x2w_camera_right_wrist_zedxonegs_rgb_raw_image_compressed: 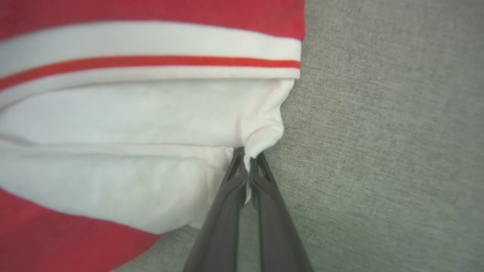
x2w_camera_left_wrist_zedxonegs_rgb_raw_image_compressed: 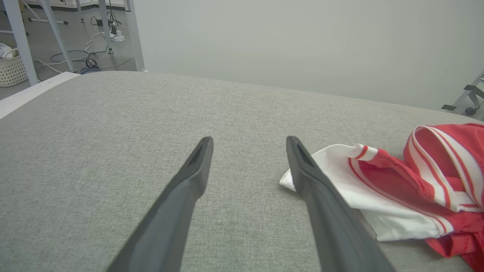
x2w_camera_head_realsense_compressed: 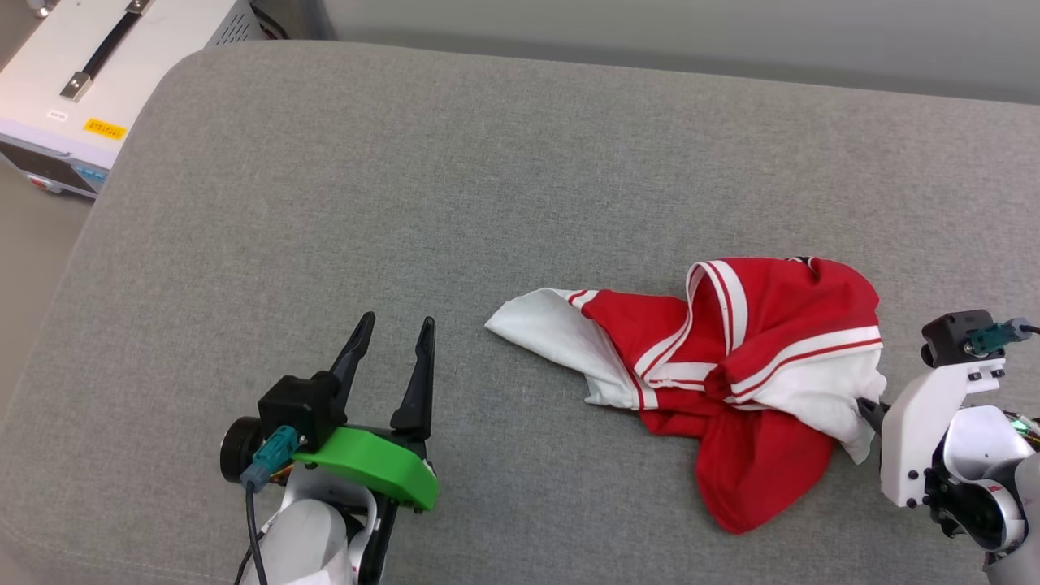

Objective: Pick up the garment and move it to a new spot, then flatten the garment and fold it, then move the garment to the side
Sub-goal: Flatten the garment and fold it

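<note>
While the right claw (x2w_camera_right_wrist_zedxonegs_rgb_raw_image_compressed: 247,154) pinches the garment (x2w_camera_head_realsense_compressed: 772,305), left claw (x2w_camera_head_realsense_compressed: 398,321) gapes empty, yellow label (x2w_camera_head_realsense_compressed: 105,128) unreadable

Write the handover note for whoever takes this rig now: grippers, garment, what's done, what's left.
Left gripper: open, over the bare grey cushion, apart from the garment.
Right gripper: shut on the garment's white sleeve edge.
Garment: crumpled in a heap on the cushion, not yet lifted.
Done: the grasp only.
Left: lift and move it, flatten, fold, set aside.
</note>
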`<state>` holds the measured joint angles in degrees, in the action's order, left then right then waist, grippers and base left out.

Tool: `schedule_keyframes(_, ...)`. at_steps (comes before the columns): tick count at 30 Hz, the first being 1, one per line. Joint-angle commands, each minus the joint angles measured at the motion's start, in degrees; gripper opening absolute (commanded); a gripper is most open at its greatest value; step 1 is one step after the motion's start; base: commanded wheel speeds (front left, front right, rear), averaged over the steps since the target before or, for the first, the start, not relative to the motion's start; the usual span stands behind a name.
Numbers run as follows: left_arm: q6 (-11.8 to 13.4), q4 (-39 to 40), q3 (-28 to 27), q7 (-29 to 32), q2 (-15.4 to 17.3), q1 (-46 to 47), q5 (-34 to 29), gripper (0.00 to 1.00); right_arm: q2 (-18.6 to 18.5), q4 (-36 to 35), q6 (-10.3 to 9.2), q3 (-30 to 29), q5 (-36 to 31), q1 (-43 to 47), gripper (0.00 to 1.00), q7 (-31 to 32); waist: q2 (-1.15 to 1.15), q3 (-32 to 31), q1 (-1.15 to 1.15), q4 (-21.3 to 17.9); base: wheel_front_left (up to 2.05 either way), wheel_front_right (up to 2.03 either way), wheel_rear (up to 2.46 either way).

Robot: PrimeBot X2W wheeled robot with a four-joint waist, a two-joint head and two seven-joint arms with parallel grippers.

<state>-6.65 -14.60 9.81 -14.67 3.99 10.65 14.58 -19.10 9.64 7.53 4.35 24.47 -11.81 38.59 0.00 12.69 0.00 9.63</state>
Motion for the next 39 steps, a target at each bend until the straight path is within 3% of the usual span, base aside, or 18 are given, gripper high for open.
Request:
schedule_keyframes(1,-0.28,-0.25,-0.28,-0.32,-0.26,-0.09,-0.54,1.00,-0.79,-0.14,-0.04,-0.49,0.19,1.06,0.00,-0.03,0.00,-1.40,0.00,-1.01,0.00,0.00,0.00)
schedule_keyframes(11,-0.54,-0.36,-0.84,-0.33,-0.66,-0.63,-0.74,1.00,-8.19,-5.59,-0.04,-6.50,-0.73,6.16,0.00,3.84,0.00,-3.00,0.00,-2.94,0.00,0.00,0.00)
schedule_keyframes(17,-0.66,-0.35,-0.72,-0.33,-0.78,-0.33,-0.85,1.00,-14.90,-1.80,-0.04,-8.77,-7.40,6.87,0.00,1.90,0.00,-2.27,0.00,-2.92,0.00,0.00,0.00)
schedule_keyframes(20,-0.71,-0.63,-0.68,-0.33,-0.82,-0.19,-0.92,1.00,-14.30,2.52,-0.04,-9.43,-10.44,5.77,0.00,-1.51,0.00,-2.15,0.00,-2.67,0.00,0.00,0.00)
schedule_keyframes(21,-0.72,-0.72,-0.64,-0.33,-0.84,-0.16,-0.93,1.00,-13.79,3.45,-0.04,-9.48,-11.06,5.35,0.46,-2.61,0.00,-2.18,0.00,-2.58,0.00,0.00,0.00)
schedule_keyframes(22,-0.73,-0.81,-0.57,-0.33,-0.85,-0.16,-0.95,1.00,-12.92,4.65,-0.04,-9.74,-11.55,4.79,1.00,-3.85,0.00,-2.26,0.00,-2.49,0.00,0.00,0.00)
schedule_keyframes(30,-0.78,-1.79,-1.05,-0.33,-0.89,-1.05,-1.01,1.00,-8.29,8.07,-0.04,-11.30,-12.96,1.53,1.00,-13.50,0.00,-4.56,0.00,-2.91,0.00,0.00,0.00)
schedule_keyframes(33,-0.79,-1.81,-1.32,-0.33,-0.90,-1.51,-0.87,1.00,-7.41,6.27,-0.04,-11.28,-13.44,1.45,1.00,-19.49,0.00,-5.85,0.00,-3.48,0.00,0.00,0.00)
schedule_keyframes(34,-0.80,-1.72,-1.40,-0.33,-0.92,-2.07,-0.71,1.00,-5.80,4.22,-0.04,-12.06,-12.92,2.20,1.00,-24.43,0.00,-7.07,0.00,-4.13,0.00,0.00,0.00)
schedule_keyframes(39,-0.82,-1.16,-1.61,-0.33,-0.96,-3.33,-0.25,1.00,-1.17,-0.95,-0.04,-14.10,-12.21,5.33,1.00,-32.14,0.00,-8.66,0.00,-5.29,0.00,0.00,0.00)
